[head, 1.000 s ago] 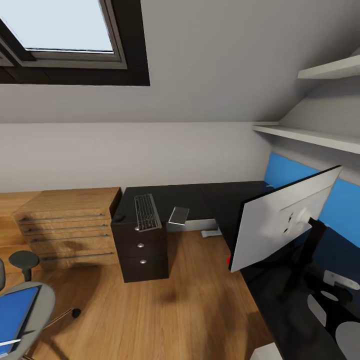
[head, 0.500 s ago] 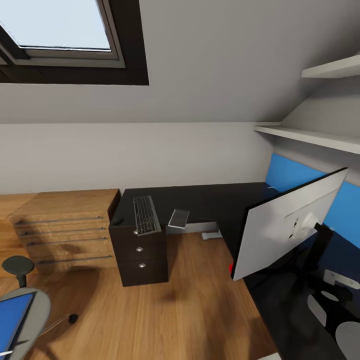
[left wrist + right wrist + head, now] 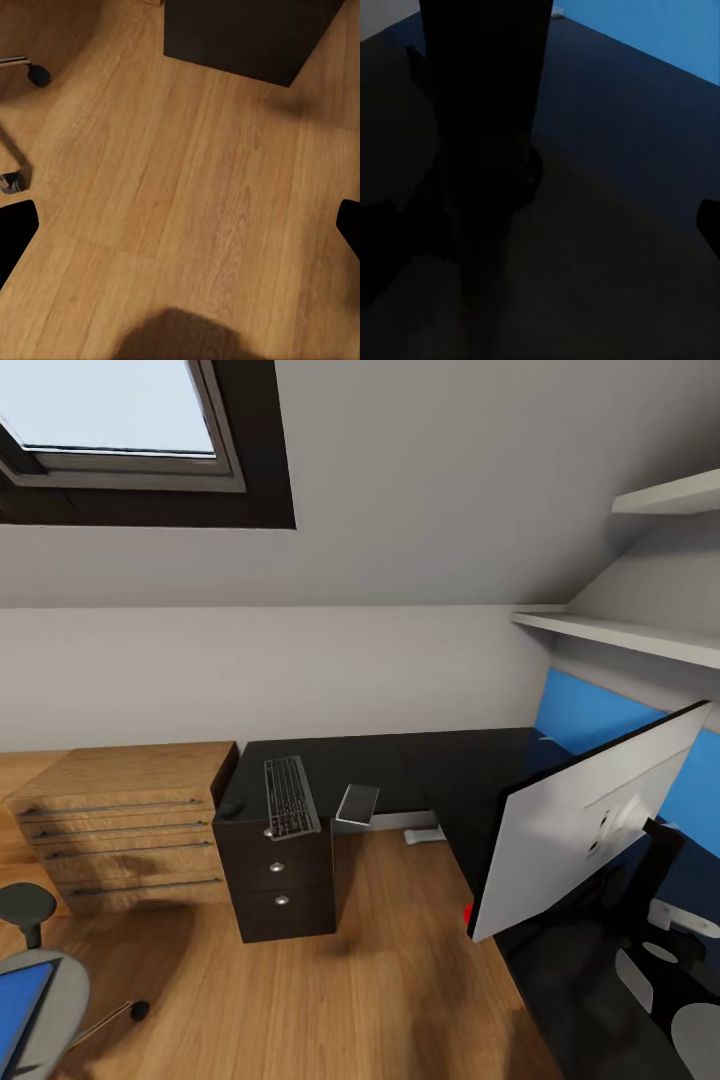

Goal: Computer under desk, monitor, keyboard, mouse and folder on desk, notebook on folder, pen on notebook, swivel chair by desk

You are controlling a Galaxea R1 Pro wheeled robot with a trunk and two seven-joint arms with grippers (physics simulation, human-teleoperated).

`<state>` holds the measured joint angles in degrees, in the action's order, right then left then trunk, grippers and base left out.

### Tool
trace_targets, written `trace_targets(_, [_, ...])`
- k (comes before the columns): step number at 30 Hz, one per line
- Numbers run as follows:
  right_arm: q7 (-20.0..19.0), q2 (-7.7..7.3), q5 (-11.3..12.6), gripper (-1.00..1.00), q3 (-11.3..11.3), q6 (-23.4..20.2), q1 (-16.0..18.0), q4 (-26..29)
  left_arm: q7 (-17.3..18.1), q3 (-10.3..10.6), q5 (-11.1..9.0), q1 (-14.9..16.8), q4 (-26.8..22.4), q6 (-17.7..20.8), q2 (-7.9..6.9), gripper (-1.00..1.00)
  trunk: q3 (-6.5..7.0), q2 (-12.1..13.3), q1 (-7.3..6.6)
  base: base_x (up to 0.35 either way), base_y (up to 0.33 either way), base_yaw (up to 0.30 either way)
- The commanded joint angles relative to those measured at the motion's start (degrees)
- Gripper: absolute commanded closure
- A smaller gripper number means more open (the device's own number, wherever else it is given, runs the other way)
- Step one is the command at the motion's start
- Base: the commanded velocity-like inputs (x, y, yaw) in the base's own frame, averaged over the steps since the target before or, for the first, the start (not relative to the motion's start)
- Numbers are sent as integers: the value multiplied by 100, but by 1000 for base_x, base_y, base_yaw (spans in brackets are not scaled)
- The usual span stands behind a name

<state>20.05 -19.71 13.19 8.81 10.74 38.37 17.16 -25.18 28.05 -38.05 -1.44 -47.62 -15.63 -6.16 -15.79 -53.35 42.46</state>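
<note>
Black desk: the long glossy black L-shaped desk (image 3: 440, 760) with a blue back panel runs along the far wall and down the head view's right side.
Monitor: the wide flat monitor (image 3: 590, 820), pale grey back toward the camera, stands tilted on the desk's near wing; its black stand (image 3: 484, 112) rises over the dark top in the right wrist view.
Keyboard: the slim silver-framed keyboard with black keys (image 3: 289, 797) lies on the far wing above a dark drawer unit (image 3: 280, 880), well apart from the monitor.
Mouse: a small dark oval, probably the mouse (image 3: 231, 810), sits just beside the keyboard near the desk's end.
Grey slab: a thin grey rectangle (image 3: 357, 804), possibly the notebook, rests near the desk's front edge.
Chair and folder: the grey padded swivel chair (image 3: 45, 980) sits at the lower left corner with the bright blue folder (image 3: 18, 1010) flat on its seat; a chrome leg and caster (image 3: 30, 71) show over the wooden floor (image 3: 187, 187).
Grippers: the left gripper (image 3: 180, 232) hangs spread wide and empty above the floor; for the right gripper, one fingertip edge shows, so I cannot tell its spread.
Step in hand: seemingly repositioning the base before a pick-up.
Doing it well: judged best to square up to the chair, keep the arms clear of the monitor, and take the folder by an overhanging edge.
</note>
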Motion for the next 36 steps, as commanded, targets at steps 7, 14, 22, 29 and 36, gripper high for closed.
trace_targets(7, [7, -6, 64, -100, -3, 34, 4, -10, -30, 34, -62, 4, -2, -37, -8, -100, -6, -5, 1, 2, 0, 0])
trace_targets(14, [6, -6, 69, -100, 8, 51, 4, -12, -30, 34, -57, 4, -1, -37, -8, -100, -6, -5, 1, 0, 0, 0])
trace_targets(22, [-1, -6, 69, -100, 4, 766, 4, -66, -31, 34, -54, 4, -1, -37, -10, -100, -6, -5, 1, 0, 0, 0])
trace_targets(29, [-30, -6, 66, -100, -1, 1218, 4, -146, -31, 36, -54, 4, -1, -37, -8, -100, -6, -5, 1, 1, 0, 0])
trace_targets(36, [-104, -6, 56, -100, -25, 1269, 4, -258, -34, 42, -54, 4, -1, -37, -8, -100, -6, -5, 1, 132, 0, 0])
